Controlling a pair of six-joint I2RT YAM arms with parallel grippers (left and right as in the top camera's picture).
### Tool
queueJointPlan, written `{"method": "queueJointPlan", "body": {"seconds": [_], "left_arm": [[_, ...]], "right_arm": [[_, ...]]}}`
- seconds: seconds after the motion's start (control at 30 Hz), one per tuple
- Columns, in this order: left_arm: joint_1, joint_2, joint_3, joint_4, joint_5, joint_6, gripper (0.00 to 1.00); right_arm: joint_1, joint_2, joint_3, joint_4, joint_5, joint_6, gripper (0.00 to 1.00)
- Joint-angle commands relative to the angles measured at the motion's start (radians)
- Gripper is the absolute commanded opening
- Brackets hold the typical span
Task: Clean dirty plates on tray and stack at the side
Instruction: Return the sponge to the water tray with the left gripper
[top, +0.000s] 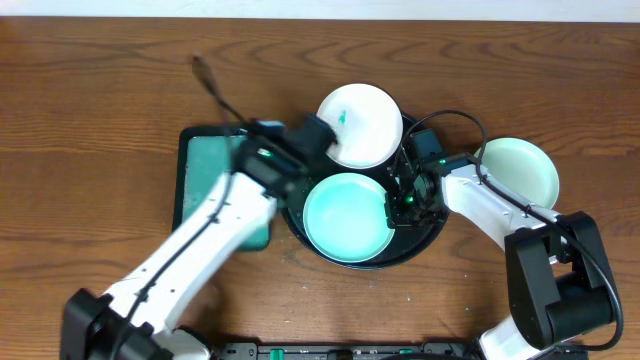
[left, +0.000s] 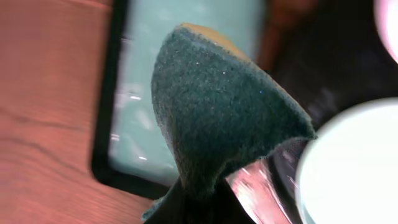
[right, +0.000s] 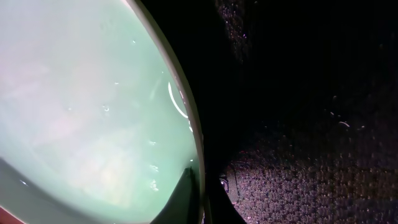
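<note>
The black tray (top: 420, 238) sits mid-table with two plates on it. The far white plate (top: 358, 125) has a small teal smear. The near teal-tinted plate (top: 345, 217) is gripped at its right rim by my right gripper (top: 392, 200). In the right wrist view the jaws (right: 202, 193) pinch the plate's (right: 81, 106) rim over the tray (right: 311, 93). My left gripper (top: 318, 140) is moving, high above the table, left of the two plates. It is shut (left: 199, 205) on a dark green sponge (left: 217, 106). A third plate (top: 517, 172) lies on the table to the right.
A rectangular teal tray with a black edge (top: 205, 175) lies left of the black tray, partly under my left arm; it also shows in the left wrist view (left: 143, 124). A dark cable (top: 215, 85) runs over the table behind it.
</note>
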Motion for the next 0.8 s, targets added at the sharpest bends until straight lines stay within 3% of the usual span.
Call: {"method": "queueJointPlan", "body": {"seconds": [0.0, 0.33, 0.4, 0.57, 0.77], "left_arm": [[0.117, 0.025, -0.023, -0.002, -0.059, -0.010, 0.07], [0.392, 0.075, -0.238, 0.229, 0.275, 0.108, 0.09], [0.428, 0.075, -0.245, 0.234, 0.324, 0.140, 0.17], [0.491, 0.049, -0.245, 0.219, 0.452, 0.195, 0.55], [0.512, -0.080, -0.244, 0.176, 0.480, 0.195, 0.59]], "right_arm": [[0.007, 0.034, -0.020, -0.007, 0.094, -0.006, 0.01], [0.007, 0.034, -0.020, 0.037, 0.150, 0.066, 0.01], [0.007, 0.034, -0.020, 0.030, 0.150, 0.066, 0.01], [0.020, 0.034, -0.020, 0.026, 0.150, 0.065, 0.01], [0.043, 0.002, 0.003, 0.023, 0.102, 0.004, 0.01]]}}
